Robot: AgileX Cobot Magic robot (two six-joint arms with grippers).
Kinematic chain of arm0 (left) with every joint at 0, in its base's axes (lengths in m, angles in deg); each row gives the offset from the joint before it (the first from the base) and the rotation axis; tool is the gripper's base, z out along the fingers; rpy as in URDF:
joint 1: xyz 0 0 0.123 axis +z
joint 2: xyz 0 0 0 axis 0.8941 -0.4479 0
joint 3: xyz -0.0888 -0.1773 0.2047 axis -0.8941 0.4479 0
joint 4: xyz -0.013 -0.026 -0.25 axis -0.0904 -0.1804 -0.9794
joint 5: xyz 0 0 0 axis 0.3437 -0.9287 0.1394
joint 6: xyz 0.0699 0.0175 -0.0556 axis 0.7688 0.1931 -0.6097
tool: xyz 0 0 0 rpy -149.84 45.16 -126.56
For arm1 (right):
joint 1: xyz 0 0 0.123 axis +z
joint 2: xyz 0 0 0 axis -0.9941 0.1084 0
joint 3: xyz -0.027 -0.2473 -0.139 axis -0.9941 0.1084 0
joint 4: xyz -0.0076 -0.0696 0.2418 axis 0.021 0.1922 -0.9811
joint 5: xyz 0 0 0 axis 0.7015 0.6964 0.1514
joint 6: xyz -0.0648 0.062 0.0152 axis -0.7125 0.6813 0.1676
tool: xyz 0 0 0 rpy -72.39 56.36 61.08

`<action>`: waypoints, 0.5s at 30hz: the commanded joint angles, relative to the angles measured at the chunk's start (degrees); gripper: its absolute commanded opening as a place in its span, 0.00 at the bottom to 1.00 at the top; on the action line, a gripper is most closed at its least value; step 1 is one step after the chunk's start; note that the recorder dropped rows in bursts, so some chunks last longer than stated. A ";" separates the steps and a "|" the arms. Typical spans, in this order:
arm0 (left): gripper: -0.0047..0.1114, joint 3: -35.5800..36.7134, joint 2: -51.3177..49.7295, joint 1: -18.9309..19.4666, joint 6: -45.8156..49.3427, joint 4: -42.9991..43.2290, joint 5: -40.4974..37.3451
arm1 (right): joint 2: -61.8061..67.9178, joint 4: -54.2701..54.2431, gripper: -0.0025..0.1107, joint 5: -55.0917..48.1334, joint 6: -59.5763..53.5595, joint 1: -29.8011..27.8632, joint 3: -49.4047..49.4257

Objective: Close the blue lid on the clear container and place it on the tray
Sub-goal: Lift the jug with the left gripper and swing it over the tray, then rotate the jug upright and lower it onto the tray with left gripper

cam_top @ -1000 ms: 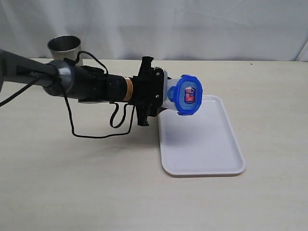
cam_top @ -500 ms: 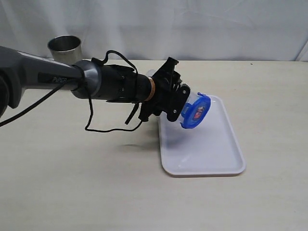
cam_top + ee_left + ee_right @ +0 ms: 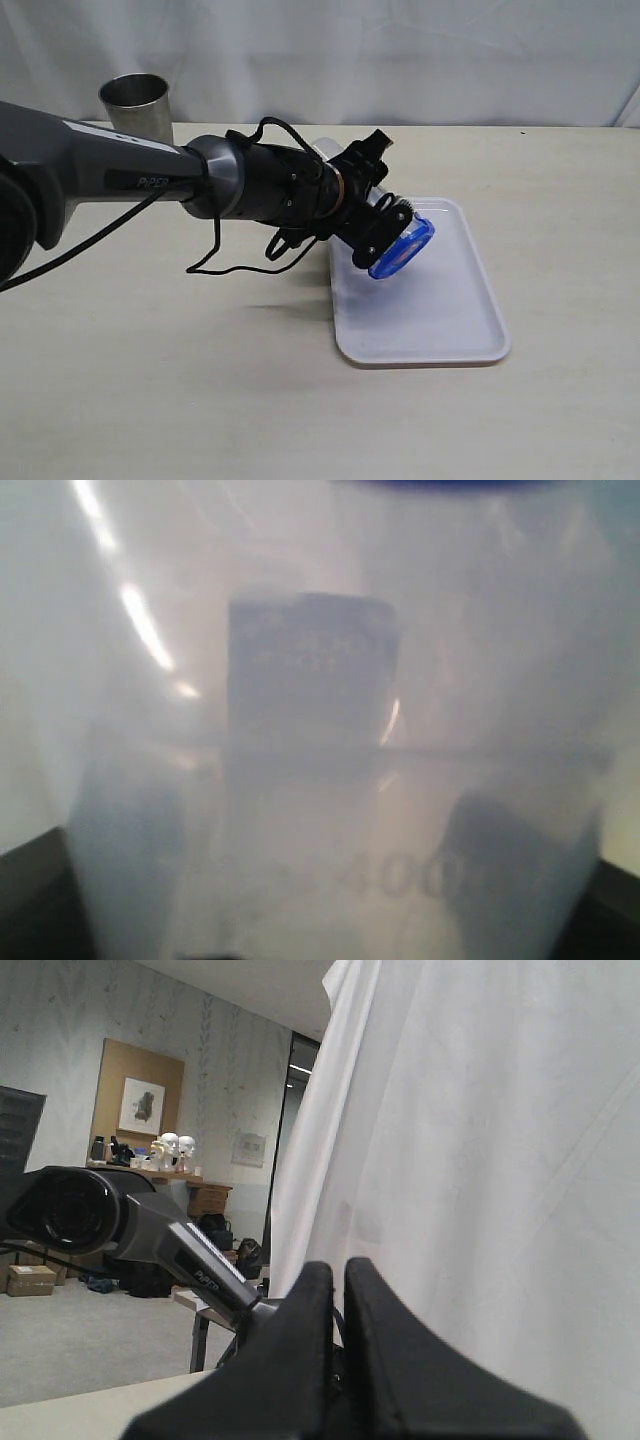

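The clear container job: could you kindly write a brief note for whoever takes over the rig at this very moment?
Left claw: gripping the clear container by its body.
Right claw: shut, empty, away from the work.
Things: the blue lid is on the container, which is held tilted, lid end lowest, over the tray.
Done: lid fitted; whether its flaps are snapped cannot be told.
Left: set the container on the tray and let go.

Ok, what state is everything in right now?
blue lid: fitted on the container, angled down over the tray.
clear container: tilted, held in the air.
left pincer: gripping the clear container.
right pincer: shut, holding nothing.
tray: flat on the table, container not yet set down.
steel cup: upright.
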 commanded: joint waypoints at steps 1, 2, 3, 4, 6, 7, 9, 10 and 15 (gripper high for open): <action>0.04 -0.65 0.76 -0.67 -0.31 0.31 -0.39 | -0.20 -0.22 0.06 0.20 0.15 -0.31 0.28; 0.04 -0.65 0.76 -0.66 -0.56 0.31 -0.39 | -0.20 -0.22 0.06 0.20 0.15 -0.31 0.28; 0.04 -0.65 0.76 -0.66 -0.67 0.20 -0.39 | -0.20 -0.22 0.06 0.20 0.15 -0.31 0.28; 0.04 -0.65 0.76 -0.66 -1.02 -0.13 -0.39 | -0.20 -0.22 0.06 0.20 0.15 -0.31 0.28; 0.04 -0.65 0.76 -0.66 -1.03 -1.46 -0.27 | -0.20 -0.22 0.06 0.20 0.15 -0.31 0.28; 0.04 -0.65 0.76 -0.66 -1.03 -2.15 -0.27 | -0.20 -0.22 0.06 0.20 0.15 -0.31 0.28; 0.04 -0.65 0.76 -0.66 -1.03 -3.42 -0.04 | -0.20 -0.22 0.06 0.20 0.15 -0.31 0.28; 0.04 -0.65 0.76 -0.66 -1.03 -3.69 -0.04 | -0.20 -0.22 0.06 0.20 0.15 -0.31 0.28; 0.04 -0.65 0.76 -0.66 -3.38 -3.81 0.34 | -0.20 -0.22 0.06 0.20 0.15 -0.31 0.28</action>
